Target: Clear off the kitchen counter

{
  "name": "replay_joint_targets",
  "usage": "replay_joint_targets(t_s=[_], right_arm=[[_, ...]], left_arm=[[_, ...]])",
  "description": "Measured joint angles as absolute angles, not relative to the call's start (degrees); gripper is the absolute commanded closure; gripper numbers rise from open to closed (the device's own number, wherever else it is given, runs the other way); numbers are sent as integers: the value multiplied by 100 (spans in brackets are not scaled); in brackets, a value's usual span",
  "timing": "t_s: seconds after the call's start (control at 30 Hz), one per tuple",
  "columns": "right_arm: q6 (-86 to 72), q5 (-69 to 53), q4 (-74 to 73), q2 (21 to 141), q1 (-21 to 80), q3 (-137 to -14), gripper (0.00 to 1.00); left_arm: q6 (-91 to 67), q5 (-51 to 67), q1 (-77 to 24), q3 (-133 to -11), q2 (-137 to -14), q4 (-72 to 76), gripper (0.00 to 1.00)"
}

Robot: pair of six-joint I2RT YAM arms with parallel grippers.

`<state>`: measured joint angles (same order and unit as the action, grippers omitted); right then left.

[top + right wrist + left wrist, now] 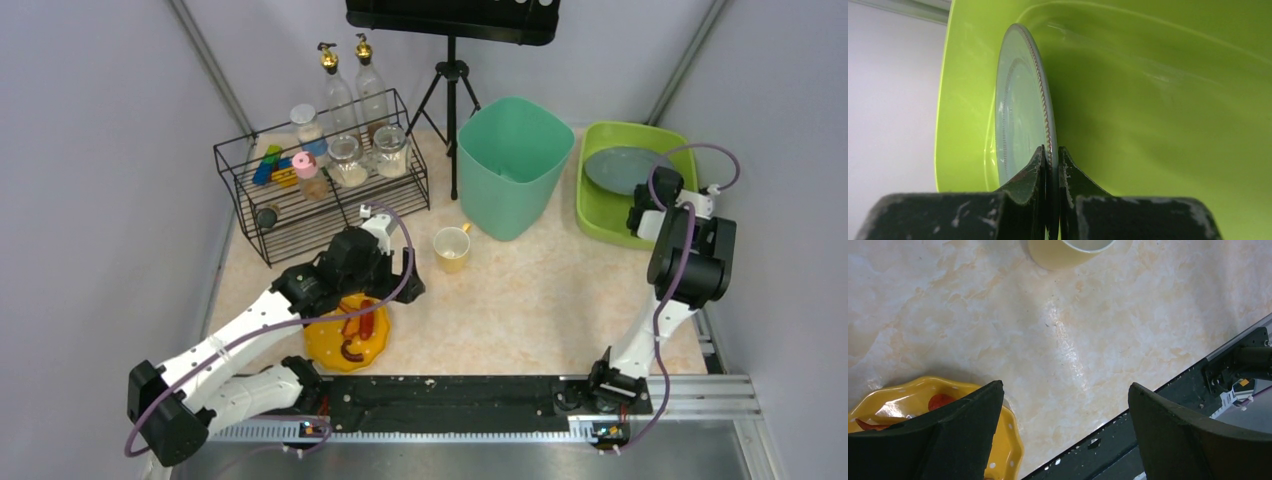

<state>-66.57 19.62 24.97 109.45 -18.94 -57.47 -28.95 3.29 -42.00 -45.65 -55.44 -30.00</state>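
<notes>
The left arm (240, 335) and right arm (640, 340) are white with chunky black joints, a purple cable (683, 245) runs back from each one's scuffed black jaws.

Seen from above, the left arm (345, 262) covers the far part of a yellow plate (325, 350). The red and dark food on it looks like sausages; the contents of the jars (347, 160) in the rack (300, 215) are too small to name.

In the left wrist view, the top edge cuts off a yellow mug (1063, 252).

In the right wrist view, the near rim of a grey plate (1020, 100) vanishes between the pinched fingers of the right gripper (1053, 152). A green tub (1173, 100) runs out of frame at the top and right.
</notes>
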Motion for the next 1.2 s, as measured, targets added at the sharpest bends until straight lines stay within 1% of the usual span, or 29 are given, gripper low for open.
replay_joint_targets(t_s=[0.07, 0.1, 0.23, 0.3, 0.33, 0.43, 0.57, 0.73, 1.03, 1.2], right_arm=[[-6716, 1973, 2615, 11030, -1894, -5754, 98], [-6742, 1975, 2663, 11065, -1894, -5754, 91], [-6812, 2040, 2775, 11201, -1894, -5758, 54], [-6783, 2095, 2720, 11319, -1894, -5756, 39], [-6792, 2112, 2661, 11360, -1894, -5754, 34], [-6766, 2137, 2816, 11362, -1892, -5758, 25], [-6702, 2130, 2919, 11312, -1892, -5708, 19], [-6383, 2082, 2539, 11010, -1857, -5636, 16], [-5269, 1833, 950, 10324, -1586, -6178, 14], [-4377, 1566, 287, 10237, -1398, -6536, 16]], left_arm=[[-2853, 301, -4200, -4606, -5614, -2995, 1], [-2836, 294, -4200, -4624, -5651, -2991, 1], [-2792, 292, -4200, -4713, -5846, -2980, 1], [-2781, 296, -4200, -4724, -5916, -2965, 1], [-2773, 298, -4200, -4727, -5946, -2956, 1], [-2766, 316, -4200, -4727, -5966, -2954, 1], [-2755, 327, -4200, -4727, -5964, -2954, 1], [-2757, 392, -4200, -4727, -5931, -2958, 1], [-2867, 714, -4200, -4718, -5631, -2956, 1], [-2908, 827, -4200, -4624, -5369, -2958, 1]])
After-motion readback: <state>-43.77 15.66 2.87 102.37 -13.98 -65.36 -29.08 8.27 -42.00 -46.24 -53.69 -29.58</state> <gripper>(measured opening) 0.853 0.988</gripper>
